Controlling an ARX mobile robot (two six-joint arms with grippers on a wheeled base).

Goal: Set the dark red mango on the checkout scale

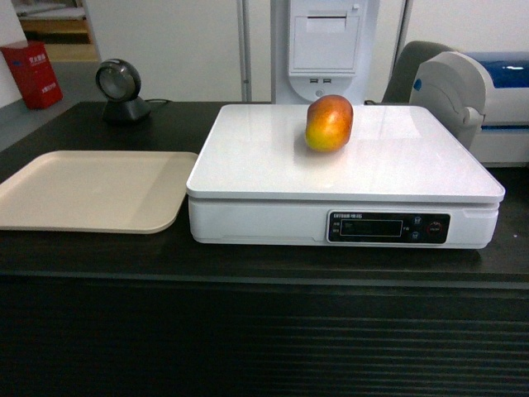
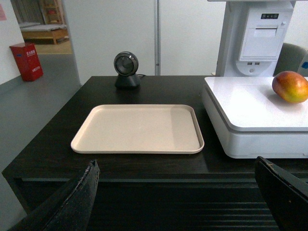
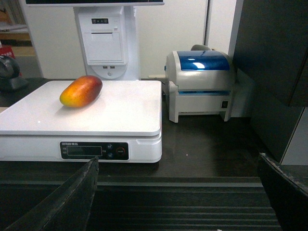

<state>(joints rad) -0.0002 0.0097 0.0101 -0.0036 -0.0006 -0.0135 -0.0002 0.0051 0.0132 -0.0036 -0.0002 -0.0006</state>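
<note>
The dark red mango [image 1: 329,122] lies on the glossy top plate of the white scale [image 1: 248,157], toward its far side; it also shows in the wrist views as the mango [image 2: 290,86] [image 3: 81,91]. The scale [image 3: 96,120] sits on the black checkout counter [image 1: 248,331] with its ribbed front. Neither arm appears in the head view. My left gripper [image 2: 175,192] is open and empty, held in front of the counter edge below the beige tray. My right gripper [image 3: 178,192] is open and empty too, in front of the counter to the right of the scale.
A flat beige tray [image 1: 91,190] lies left of the scale. Behind it stands a round black scanner [image 1: 120,89]. A white and blue label printer [image 3: 202,84] sits right of the scale, and a white receipt terminal [image 1: 325,45] stands behind. A red box [image 1: 31,74] is on the floor at far left.
</note>
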